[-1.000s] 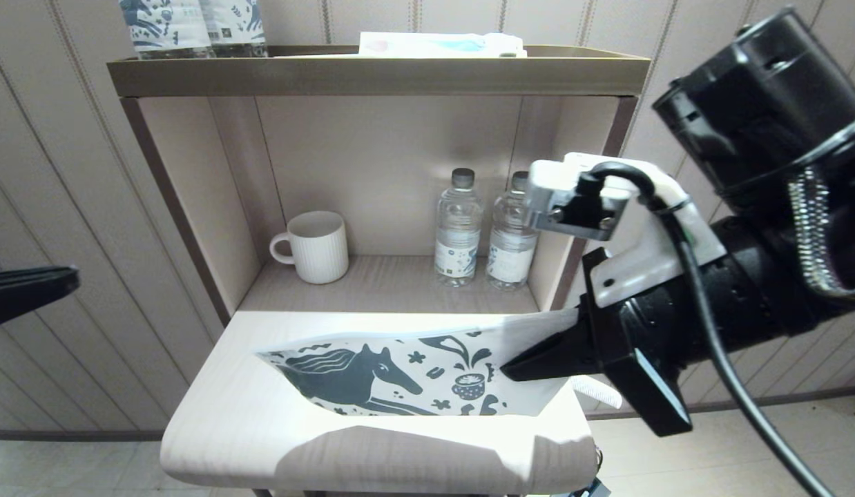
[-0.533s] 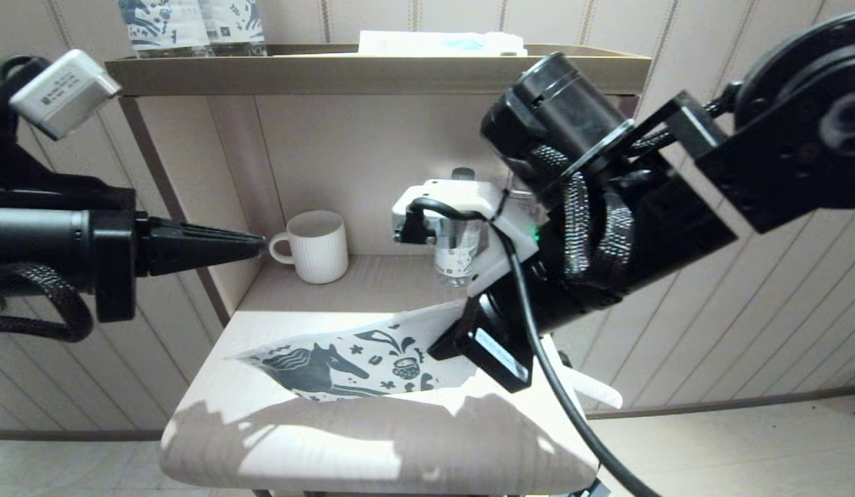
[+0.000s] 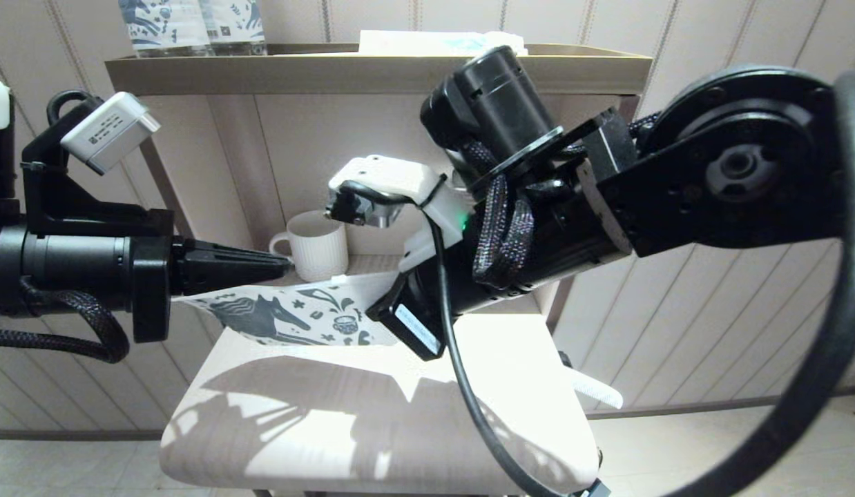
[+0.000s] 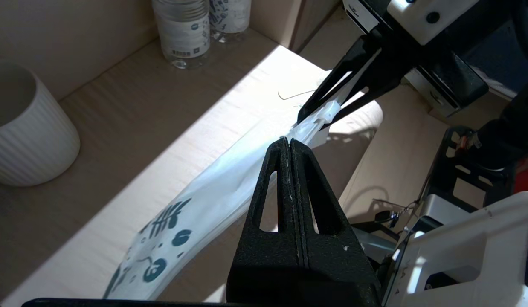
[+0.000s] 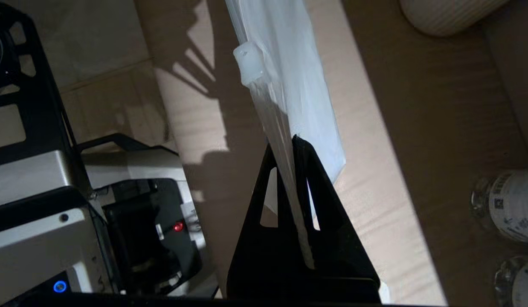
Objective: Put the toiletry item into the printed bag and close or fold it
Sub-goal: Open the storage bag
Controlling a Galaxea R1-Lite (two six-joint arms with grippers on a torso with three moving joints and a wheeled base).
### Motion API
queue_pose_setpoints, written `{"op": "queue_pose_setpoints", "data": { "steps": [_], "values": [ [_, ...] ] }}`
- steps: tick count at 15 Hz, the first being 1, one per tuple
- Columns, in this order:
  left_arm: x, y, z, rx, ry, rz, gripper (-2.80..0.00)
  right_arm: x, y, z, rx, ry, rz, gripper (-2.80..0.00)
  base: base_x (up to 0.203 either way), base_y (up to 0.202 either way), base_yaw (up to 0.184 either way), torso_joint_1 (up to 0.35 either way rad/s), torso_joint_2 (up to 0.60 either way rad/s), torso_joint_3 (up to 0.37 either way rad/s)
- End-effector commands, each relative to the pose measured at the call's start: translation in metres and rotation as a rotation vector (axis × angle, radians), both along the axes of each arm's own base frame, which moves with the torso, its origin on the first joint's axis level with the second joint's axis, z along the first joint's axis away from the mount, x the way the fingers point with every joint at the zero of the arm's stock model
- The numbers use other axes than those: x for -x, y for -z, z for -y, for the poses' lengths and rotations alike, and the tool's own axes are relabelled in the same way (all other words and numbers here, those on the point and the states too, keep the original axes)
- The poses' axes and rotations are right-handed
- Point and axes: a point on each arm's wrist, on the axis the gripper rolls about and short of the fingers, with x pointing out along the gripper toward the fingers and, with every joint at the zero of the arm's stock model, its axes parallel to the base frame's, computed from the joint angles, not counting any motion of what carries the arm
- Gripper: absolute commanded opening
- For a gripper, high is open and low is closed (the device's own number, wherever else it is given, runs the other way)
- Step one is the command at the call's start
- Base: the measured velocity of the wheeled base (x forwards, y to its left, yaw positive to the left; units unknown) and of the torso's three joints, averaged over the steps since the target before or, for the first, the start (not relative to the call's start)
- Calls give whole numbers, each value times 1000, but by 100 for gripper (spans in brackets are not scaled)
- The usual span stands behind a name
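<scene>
The printed bag (image 3: 282,314), white with a dark teal horse, hangs tilted above the table, off its surface. My right gripper (image 5: 294,140) is shut on the clear strip along the bag's top edge, just behind a small white slider (image 5: 249,64). My left gripper (image 4: 288,143) reaches in from the left, shut, its tip right at that same top edge (image 4: 230,179); nothing shows between its jaws. The two grippers point at each other, the right gripper (image 4: 308,117) a short way beyond the left tip. The white comb (image 3: 597,391) lies at the table's right edge, sticking out past it.
A ribbed white mug (image 3: 319,243) stands at the left of the shelf niche behind the table (image 3: 372,428). Water bottles (image 4: 183,32) stand further along that shelf. Horse-printed bottles (image 3: 193,24) and a flat packet (image 3: 434,43) sit on the top shelf.
My right gripper has carried the bag to the left. My left arm has swung in from the left, its shut tip now at the bag's top edge.
</scene>
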Motion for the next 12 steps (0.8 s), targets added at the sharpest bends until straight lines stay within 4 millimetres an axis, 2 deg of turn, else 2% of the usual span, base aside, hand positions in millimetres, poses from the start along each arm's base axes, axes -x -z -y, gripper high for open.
{"op": "queue_pose_setpoints", "data": {
  "steps": [1, 6, 12],
  "values": [
    [4, -1, -1, 3, 3, 7, -280, 4, 0, -4, -12, -8, 19, -280, 0, 0, 0, 0, 0, 0],
    [11, -5, -4, 10, 2, 26, -280, 2, 20, -13, -18, 32, 89, -280, 0, 0, 0, 0, 0, 0],
    [10, 5, -3, 25, 6, 81, -280, 5, 20, -14, -24, 55, 158, -280, 0, 0, 0, 0, 0, 0]
  ]
}}
